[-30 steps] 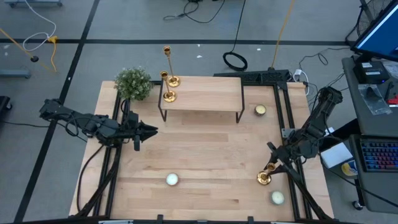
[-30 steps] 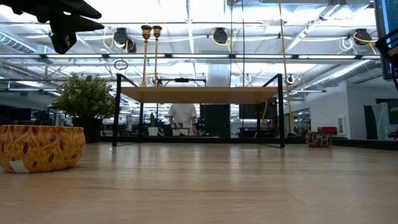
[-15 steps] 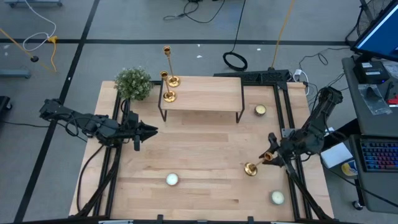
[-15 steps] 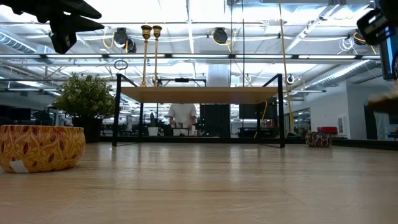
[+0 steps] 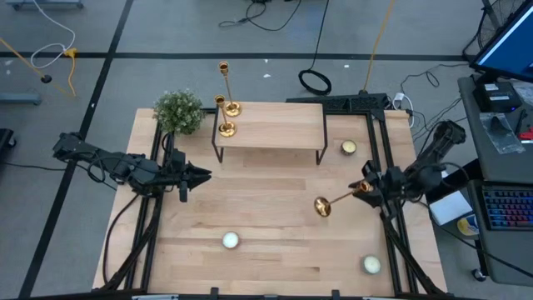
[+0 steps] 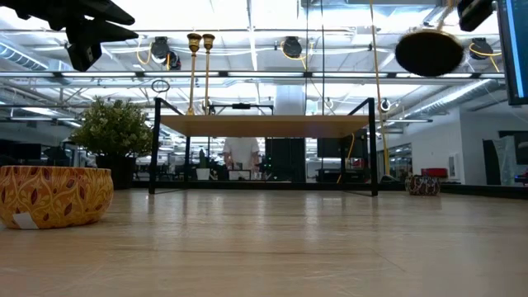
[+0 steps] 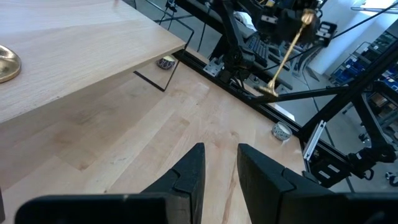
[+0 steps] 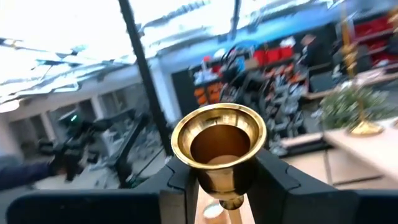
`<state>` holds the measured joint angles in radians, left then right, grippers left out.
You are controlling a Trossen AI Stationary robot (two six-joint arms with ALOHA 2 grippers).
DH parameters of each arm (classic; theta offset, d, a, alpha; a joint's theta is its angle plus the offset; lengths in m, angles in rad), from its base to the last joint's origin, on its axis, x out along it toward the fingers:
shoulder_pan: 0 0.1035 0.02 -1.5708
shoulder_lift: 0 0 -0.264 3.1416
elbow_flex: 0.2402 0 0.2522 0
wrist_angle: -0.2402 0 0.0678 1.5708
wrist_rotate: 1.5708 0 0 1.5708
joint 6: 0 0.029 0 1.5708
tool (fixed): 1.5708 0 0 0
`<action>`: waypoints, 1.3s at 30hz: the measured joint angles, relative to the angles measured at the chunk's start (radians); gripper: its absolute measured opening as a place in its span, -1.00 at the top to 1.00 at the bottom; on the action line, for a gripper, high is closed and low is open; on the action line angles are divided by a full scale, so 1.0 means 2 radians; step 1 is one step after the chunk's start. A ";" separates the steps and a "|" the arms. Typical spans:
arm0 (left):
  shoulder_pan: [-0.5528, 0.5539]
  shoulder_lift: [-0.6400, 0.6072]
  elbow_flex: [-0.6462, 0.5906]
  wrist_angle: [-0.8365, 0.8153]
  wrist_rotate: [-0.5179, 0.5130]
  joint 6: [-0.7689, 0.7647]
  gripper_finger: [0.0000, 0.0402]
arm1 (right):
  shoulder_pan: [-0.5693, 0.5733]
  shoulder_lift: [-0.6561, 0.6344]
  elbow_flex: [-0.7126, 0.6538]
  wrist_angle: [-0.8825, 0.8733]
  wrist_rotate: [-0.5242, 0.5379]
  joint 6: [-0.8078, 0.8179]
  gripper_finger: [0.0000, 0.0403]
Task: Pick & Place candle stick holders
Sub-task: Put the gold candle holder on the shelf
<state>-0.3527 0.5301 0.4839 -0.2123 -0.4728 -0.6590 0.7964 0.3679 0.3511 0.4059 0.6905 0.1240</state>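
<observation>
A gold candle stick holder (image 5: 337, 200) hangs tilted over the table's right half, its round base (image 5: 322, 206) toward the middle. My right gripper (image 5: 365, 190) is shut on its cup end. The low view shows that base as a dark disc (image 6: 429, 51) high above the table. Two more gold candle stick holders (image 5: 231, 108) (image 5: 226, 129) stand on their bases at the left end of the raised wooden shelf (image 5: 275, 129). My left gripper (image 5: 202, 175) waits over the table's left side, its fingers a little apart around nothing (image 7: 221, 168). My right gripper pinches the holder's top cup (image 8: 217, 146) between its two fingers (image 8: 180, 180), one on each side. It comes from the table's right side, roughly level. The stem (image 5: 343, 197) runs out past the fingers, slanting down toward the table's middle, and the whole holder is lifted clear.
Short round candles (image 5: 348, 147) lie at the front (image 5: 231, 241), the front right (image 5: 371, 265) and right of the shelf. A bushy green plant (image 5: 178, 111) stands at the far left corner. A patterned orange bowl (image 6: 54, 194) shows in the low view. A person (image 6: 242, 153) is far behind.
My right gripper has risen and gone toward the table's far edge, tipping upward. The candle stick holder has left the table near the front right corner and swung from near upright to strongly tilted, its base moving toward the table's middle.
</observation>
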 joint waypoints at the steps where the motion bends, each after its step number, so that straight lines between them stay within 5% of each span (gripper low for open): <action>1: 0.000 0.000 0.000 0.000 0.000 0.000 0.54 | -0.008 0.000 0.000 0.011 0.000 -0.008 0.54; 21: 0.000 0.000 0.000 0.000 -0.001 0.022 0.54 | -0.150 0.016 0.005 0.176 -0.013 -0.101 0.54; 39: 0.000 0.000 0.000 0.029 -0.017 0.093 0.54 | -0.283 0.198 0.166 0.150 -0.144 -0.121 0.55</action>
<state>-0.3527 0.5301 0.4839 -0.1551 -0.5072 -0.4721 0.2298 0.7646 0.6835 0.7053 0.4030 -0.1178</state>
